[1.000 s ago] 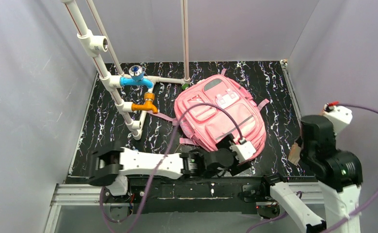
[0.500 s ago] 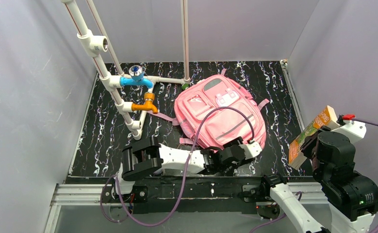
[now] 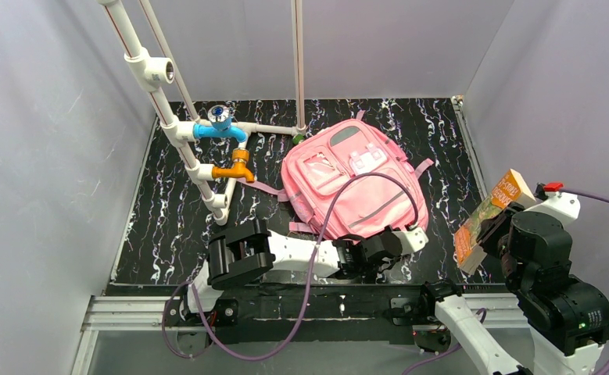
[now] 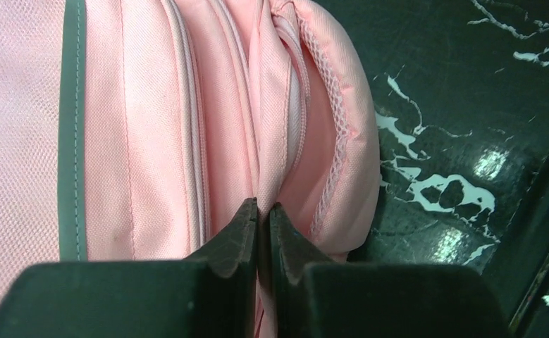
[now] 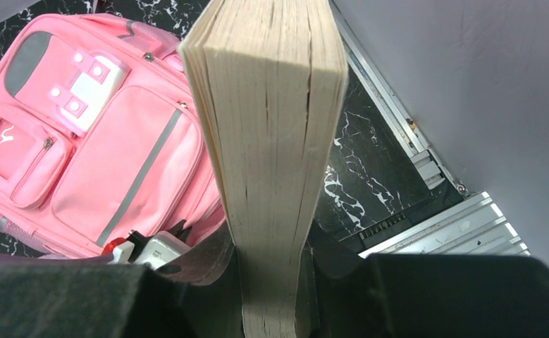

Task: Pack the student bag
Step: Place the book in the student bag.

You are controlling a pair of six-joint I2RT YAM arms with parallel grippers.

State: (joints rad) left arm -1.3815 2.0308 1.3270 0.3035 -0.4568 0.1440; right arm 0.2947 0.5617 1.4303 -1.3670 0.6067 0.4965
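Well, we find the bag lying flat with its front pockets up on the black marbled table, right of the middle and turned a little askew, with one thin strap trailing off its left side. Our left arm lies low along the near edge of the table and reaches rightward to the bag's near edge. In the wrist view the left claw has its two fingers all but together, nipped on a thin fold of pink fabric. That fold sits just beside a mesh-edged lip of the bag, with a grey trim line further left in that view. The right claw is clamped on the lower part of a thick book whose cream page edges face the wrist camera. From above, the book shows an orange and green cover; it is held tilted in the air, off the bag's right side and apart from it, close to the right wall. Left of the bag stands a white pipe rack — it carries a blue fitting and an orange one, both near the bag but not touching it.
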